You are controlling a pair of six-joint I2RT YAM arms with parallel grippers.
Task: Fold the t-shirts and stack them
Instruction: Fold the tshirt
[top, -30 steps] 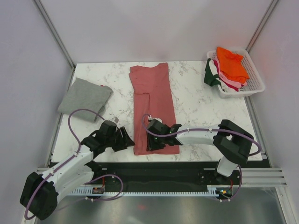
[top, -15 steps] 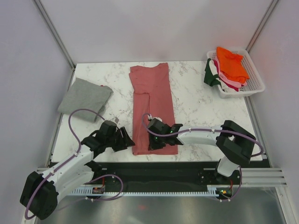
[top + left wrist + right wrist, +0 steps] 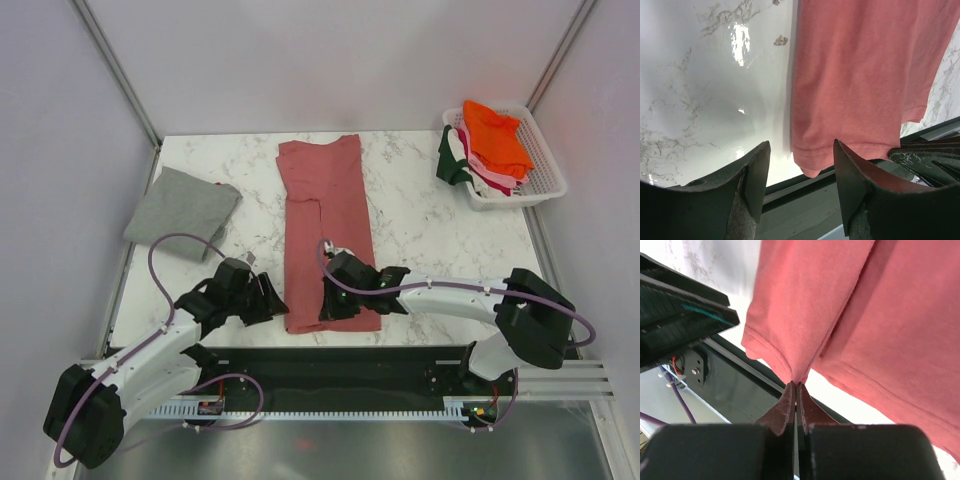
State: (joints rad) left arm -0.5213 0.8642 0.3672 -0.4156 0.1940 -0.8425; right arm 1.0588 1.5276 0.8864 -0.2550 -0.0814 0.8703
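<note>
Overhead, two wrist close-ups; shared t-shirt (image 3: 330, 215)

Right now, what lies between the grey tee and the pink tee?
Only bare marble table between grey tee and pink tee; the top view shows it.

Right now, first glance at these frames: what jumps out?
The salmon-pink t-shirt lies as a long folded strip down the middle of the marble table, and the right gripper is shut on its near hem. The left gripper stands open beside the shirt's near left corner. A folded grey t-shirt sits at the left edge; a white basket with an orange t-shirt on top sits in the far right corner.
</note>
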